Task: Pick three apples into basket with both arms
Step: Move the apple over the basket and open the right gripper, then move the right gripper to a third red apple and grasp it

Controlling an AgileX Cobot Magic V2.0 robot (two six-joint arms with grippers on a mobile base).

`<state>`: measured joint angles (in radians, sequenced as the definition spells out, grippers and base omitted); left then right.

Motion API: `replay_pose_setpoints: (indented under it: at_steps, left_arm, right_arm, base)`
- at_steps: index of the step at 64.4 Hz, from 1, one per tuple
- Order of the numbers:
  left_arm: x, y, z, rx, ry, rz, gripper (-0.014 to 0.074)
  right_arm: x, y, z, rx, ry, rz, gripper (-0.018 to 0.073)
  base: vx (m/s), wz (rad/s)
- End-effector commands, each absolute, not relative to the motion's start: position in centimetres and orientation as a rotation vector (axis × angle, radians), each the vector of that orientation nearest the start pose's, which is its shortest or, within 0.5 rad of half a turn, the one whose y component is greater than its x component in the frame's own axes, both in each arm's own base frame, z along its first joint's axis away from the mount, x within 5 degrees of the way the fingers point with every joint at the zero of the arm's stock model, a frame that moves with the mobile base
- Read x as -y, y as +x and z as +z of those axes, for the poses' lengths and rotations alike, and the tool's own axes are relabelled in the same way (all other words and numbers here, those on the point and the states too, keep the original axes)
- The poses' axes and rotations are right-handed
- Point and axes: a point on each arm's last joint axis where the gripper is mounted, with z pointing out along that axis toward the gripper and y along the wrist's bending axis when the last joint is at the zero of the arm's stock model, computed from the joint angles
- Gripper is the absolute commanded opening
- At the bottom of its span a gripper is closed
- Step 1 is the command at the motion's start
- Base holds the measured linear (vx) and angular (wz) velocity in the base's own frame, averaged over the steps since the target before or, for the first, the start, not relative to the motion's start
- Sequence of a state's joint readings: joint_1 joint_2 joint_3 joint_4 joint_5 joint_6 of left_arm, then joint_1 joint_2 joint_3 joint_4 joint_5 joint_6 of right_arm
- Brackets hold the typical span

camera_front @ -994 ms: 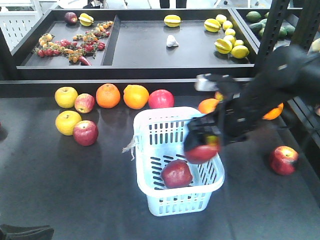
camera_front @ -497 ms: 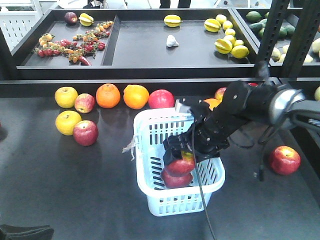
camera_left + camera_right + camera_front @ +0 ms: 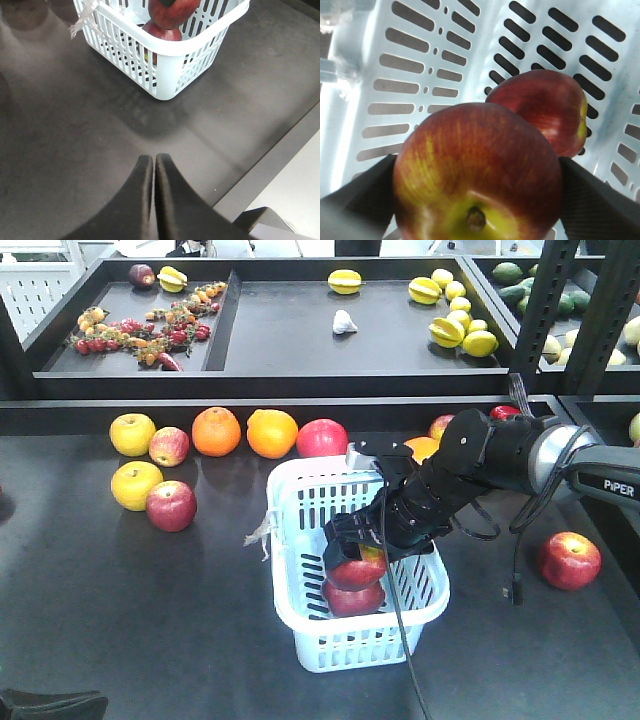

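Second-apple drop step: right hand [image 3: 355, 558] pinches a red apple [image 3: 477, 172] inside the basket [image 3: 300, 625], directly above the first apple [image 3: 545, 107]. Next it likely needs to spread its fingers to release; left hand [image 3: 152, 172] is pressed together over the table [image 3: 60, 150], basket ahead of it.

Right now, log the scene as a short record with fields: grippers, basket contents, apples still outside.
right gripper: shut on held apple, inside the basket, just above the apple in basket
left gripper: shut, empty, over bare table near the basket
apple in basket: one, on the slotted floor
red apples outside: one right of basket, several at rear left
task state: one apple placed, second not yet released
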<state>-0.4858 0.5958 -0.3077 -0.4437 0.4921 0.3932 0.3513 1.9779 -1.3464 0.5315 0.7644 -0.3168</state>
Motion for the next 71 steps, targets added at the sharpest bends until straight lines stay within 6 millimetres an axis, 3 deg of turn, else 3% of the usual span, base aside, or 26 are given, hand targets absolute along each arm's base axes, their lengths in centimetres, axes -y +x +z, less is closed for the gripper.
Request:
replay_pose_setpoints:
  at_steps: [1, 11, 28, 35, 42, 57, 71]
  left_arm:
    - [6.9, 9.2, 24.3, -2.093, 0.594, -0.513, -0.0007]
    - [6.9, 9.2, 24.3, -2.093, 0.594, -0.513, -0.0007]
    - [6.9, 9.2, 24.3, -2.093, 0.594, -0.513, -0.0006]
    - [6.9, 9.2, 24.3, -2.093, 0.594, -0.513, -0.0006]
    - [6.9, 9.2, 24.3, -2.093, 0.594, -0.513, -0.0006]
    - [6.9, 9.2, 24.3, -2.093, 0.594, -0.513, -0.0006]
    - [6.9, 9.2, 24.3, -2.093, 0.594, -0.513, -0.0006]
  right_arm:
    - [-16.9, 36.9, 20.5, -2.69, -0.444, 0.631, 0.0639]
    - [-16.9, 36.9, 20.5, -2.694, -0.445, 0.633, 0.0676]
    - [-17.1, 36.7, 21.6, -2.711, -0.482, 0.661, 0.0618]
    - [-17.0, 36.1, 23.4, -2.709, -0.517, 0.674, 0.0538]
    - [-16.5, 34.8, 25.5, -2.723, -0.551, 0.667, 0.0403]
    - [-14.4, 32.1, 29.8, -2.716, -0.642, 0.477, -0.0011]
    - [-11.1, 29.9, 34.4, -2.623, -0.544, 0.296, -0.0008]
  base:
    - [0.0, 0.0]
    - [0.0, 0.0]
    - [0.0, 0.0]
    - [0.0, 0.0]
    - [0.0, 0.0]
    - [0.0, 0.0]
    - [0.0, 0.0]
